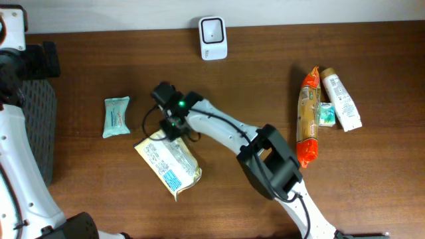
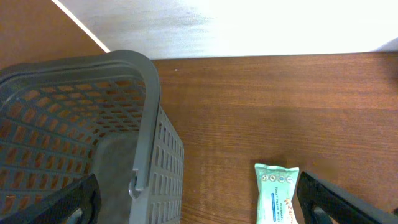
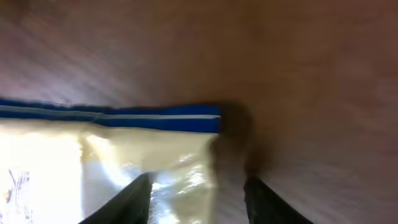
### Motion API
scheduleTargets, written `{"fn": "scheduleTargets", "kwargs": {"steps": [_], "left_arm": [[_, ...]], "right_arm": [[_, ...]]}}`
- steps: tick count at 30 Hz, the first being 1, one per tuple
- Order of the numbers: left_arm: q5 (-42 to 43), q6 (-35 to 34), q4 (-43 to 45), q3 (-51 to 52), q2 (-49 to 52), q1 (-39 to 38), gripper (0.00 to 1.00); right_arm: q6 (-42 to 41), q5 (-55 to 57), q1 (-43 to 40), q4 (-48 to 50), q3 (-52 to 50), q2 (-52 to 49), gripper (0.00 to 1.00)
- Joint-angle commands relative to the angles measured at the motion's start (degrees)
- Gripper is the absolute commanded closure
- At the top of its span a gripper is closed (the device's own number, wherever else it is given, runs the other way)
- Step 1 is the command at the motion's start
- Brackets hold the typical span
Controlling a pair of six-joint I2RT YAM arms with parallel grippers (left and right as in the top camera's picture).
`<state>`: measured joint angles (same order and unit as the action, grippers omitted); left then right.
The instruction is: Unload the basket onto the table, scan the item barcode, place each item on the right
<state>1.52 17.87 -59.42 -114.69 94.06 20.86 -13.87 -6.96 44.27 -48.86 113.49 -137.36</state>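
A cream-yellow snack packet (image 1: 170,162) with a blue label lies flat on the table, left of centre. My right gripper (image 1: 171,125) hovers at the packet's upper corner. In the right wrist view its jaws (image 3: 198,186) stand apart, with the blue-edged corner of the packet (image 3: 124,155) lying between them and a gap beside the right jaw only, so it is open. The white scanner (image 1: 212,38) stands at the table's back edge. My left gripper (image 2: 199,208) is wide open above the table with nothing in it, between a grey basket and a wipes packet.
A pale green wipes packet (image 1: 117,116) lies left of the snack packet. The grey mesh basket (image 2: 74,124) stands at the far left. At the right lie an orange packet (image 1: 307,116), a white tube (image 1: 340,99) and a small green item (image 1: 325,114).
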Motion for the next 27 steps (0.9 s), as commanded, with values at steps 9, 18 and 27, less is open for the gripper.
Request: {"fn": "scheduleTargets", "kwargs": {"steps": [9,18,27], "left_arm": [[0.24,0.68,0.07,-0.63,-0.66,0.09,0.01],[0.24,0.68,0.07,-0.63,-0.66,0.09,0.01],[0.24,0.68,0.07,-0.63,-0.66,0.09,0.01]], "right_arm": [[7.65,-20.9,8.81,-23.5,12.5,1.66,0.57],[-3.8,-20.44,2.93,-15.67,-1.6,0.96,0.51],[2.05,-13.68,-10.4,-19.91,-0.9,1.86,0.51]]}}
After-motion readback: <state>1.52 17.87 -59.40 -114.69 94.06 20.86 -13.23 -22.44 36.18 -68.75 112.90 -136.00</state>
